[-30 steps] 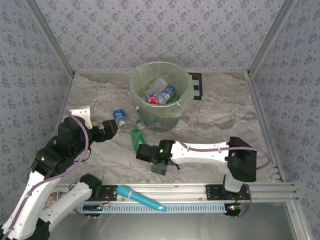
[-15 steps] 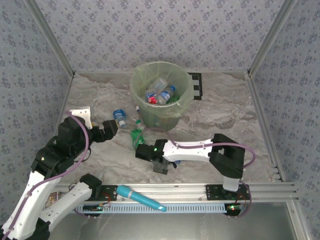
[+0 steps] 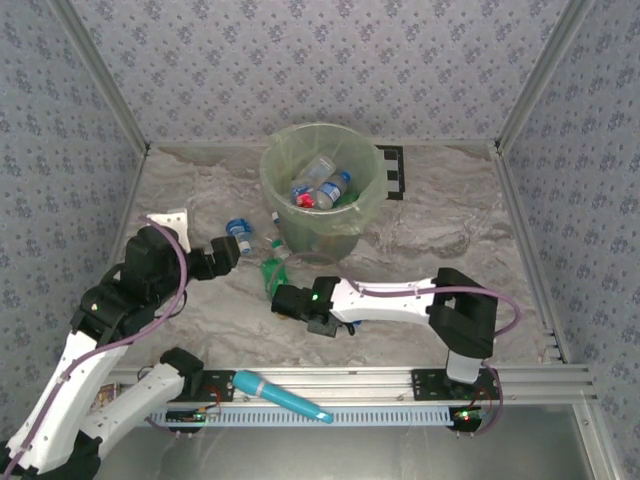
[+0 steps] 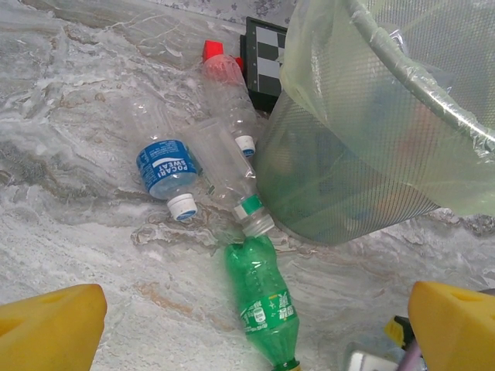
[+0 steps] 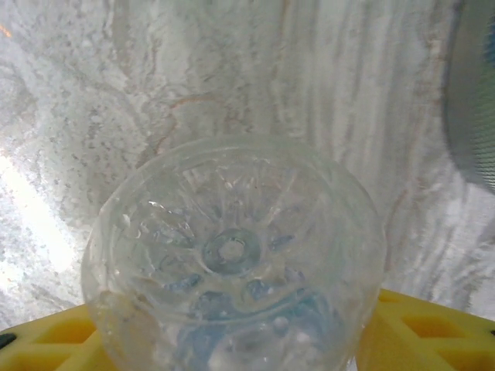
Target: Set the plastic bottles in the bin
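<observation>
The pale-green bin [image 3: 322,190] stands at the back middle with several bottles inside. Beside its left foot lie a blue-labelled clear bottle [image 4: 165,167], a clear bottle with a green neck ring [image 4: 227,175], a white-capped clear bottle [image 4: 224,81] and a green bottle [image 4: 263,303]. My left gripper [image 4: 251,321] hovers open to the left of the green bottle, its yellow fingers [image 4: 48,328] wide apart. My right gripper [image 3: 285,299] sits low in front of the bin, shut on a clear bottle [image 5: 232,259] with a bluish label, whose base faces the right wrist camera.
A teal stick [image 3: 281,395] lies on the front rail. A black-and-white checker card [image 3: 392,172] sits behind the bin on the right. The marble tabletop [image 3: 440,240] is walled in on three sides.
The right arm's elbow swung left and folded, and its gripper sank a little and closed on the clear bottle. The left arm shifted slightly forward.
</observation>
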`<state>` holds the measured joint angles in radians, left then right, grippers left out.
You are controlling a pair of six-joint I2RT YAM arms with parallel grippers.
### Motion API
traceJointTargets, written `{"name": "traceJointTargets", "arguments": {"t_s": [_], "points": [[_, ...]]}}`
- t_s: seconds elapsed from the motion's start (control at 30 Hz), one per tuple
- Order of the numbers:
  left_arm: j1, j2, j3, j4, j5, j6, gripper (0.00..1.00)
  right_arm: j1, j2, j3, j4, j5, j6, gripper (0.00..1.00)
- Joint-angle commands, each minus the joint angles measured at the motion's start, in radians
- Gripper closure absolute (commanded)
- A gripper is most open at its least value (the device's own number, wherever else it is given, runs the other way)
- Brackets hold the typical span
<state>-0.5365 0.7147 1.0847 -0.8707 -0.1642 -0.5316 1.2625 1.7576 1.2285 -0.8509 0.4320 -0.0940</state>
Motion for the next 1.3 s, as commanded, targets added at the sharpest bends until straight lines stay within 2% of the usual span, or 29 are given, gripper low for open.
{"name": "traceJointTargets", "arguments": {"t_s": [0.0, 0.23, 0.6, 0.83, 1.03, 1.27], "points": [[0.004, 0.013, 0.039, 0.042, 0.024, 0.022, 0.00, 0.012, -0.069, 0.049, -0.052, 0.076, 0.020, 0.38], [0.006, 0.041, 0.042, 0.068, 0.038, 0.031, 0.00, 0.017, -0.134, 0.106, -0.108, 0.156, 0.033, 0.40], [0.006, 0.059, 0.055, 0.088, 0.032, 0.044, 0.00, 0.006, -0.242, 0.337, -0.222, 0.289, 0.010, 0.38], [0.006, 0.083, 0.060, 0.108, 0.039, 0.056, 0.00, -0.047, -0.345, 0.476, -0.169, 0.324, -0.054, 0.37], [0.006, 0.097, 0.077, 0.119, 0.038, 0.067, 0.00, -0.129, -0.391, 0.600, -0.118, 0.275, -0.064, 0.37], [0.007, 0.106, 0.089, 0.138, 0.034, 0.068, 0.00, -0.318, -0.416, 0.663, 0.018, 0.078, 0.011, 0.36]]}}
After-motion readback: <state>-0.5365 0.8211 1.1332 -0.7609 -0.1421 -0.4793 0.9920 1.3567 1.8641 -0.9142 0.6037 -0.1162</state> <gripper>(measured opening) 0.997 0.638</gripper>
